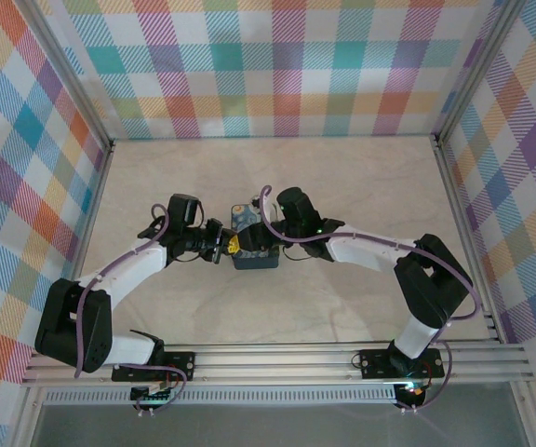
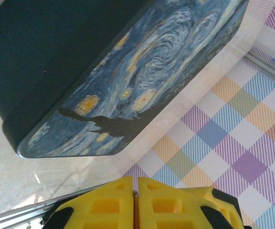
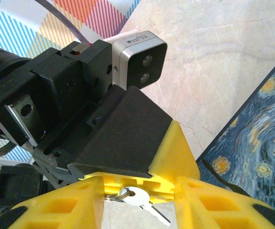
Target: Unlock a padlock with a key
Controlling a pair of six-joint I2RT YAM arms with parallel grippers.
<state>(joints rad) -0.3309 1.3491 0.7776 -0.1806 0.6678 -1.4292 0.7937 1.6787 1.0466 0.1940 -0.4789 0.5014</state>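
At lower centre, the left gripper [image 3: 138,185] is pinching the key [image 3: 141,199], the released right gripper [image 3: 140,212] straddling it, probably needing centring.

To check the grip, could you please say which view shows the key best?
Right wrist: the key shows sharp between yellow fingers. In the top and left wrist views it is too small or hidden to tell.
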